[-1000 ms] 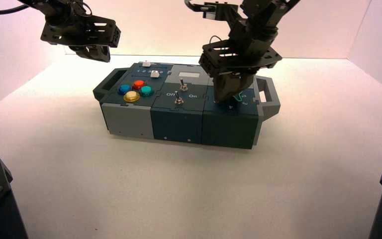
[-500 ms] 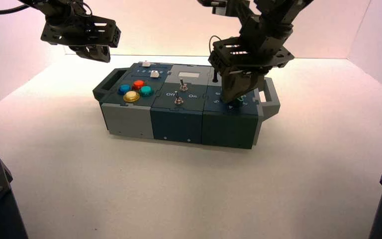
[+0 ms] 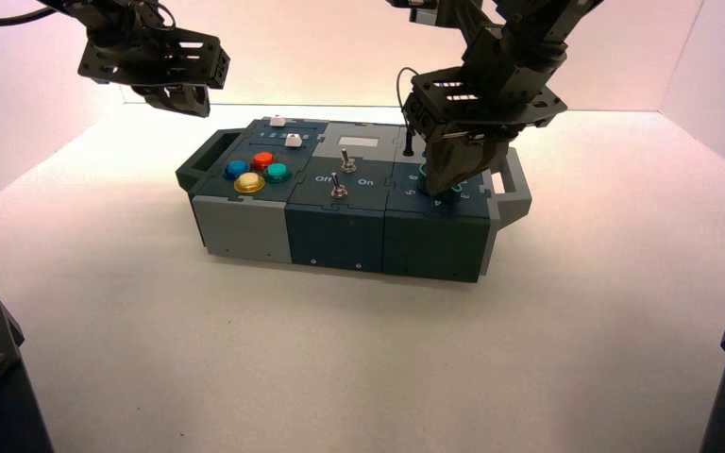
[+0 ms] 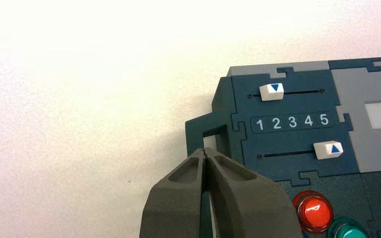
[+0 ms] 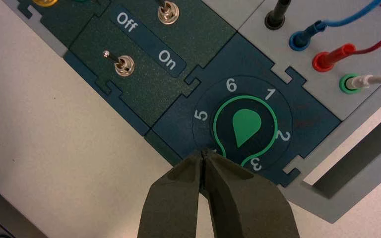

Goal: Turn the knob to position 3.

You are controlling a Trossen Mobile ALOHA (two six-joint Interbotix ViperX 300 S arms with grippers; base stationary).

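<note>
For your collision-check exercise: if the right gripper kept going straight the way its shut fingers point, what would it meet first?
Probably the dark teal panel face at the rim of the green teardrop-shaped rotary knob, near the numeral 4. The right gripper, fingers shut, points down just beside the knob's tip; its height above is unclear.

High camera looks down from the front at the whole box; both wrist cameras face its panel closely.

In the right wrist view, the closed dark grey right gripper covers the pale numeral 4. In the high view, the knob is almost wholly hidden behind that gripper.
</note>
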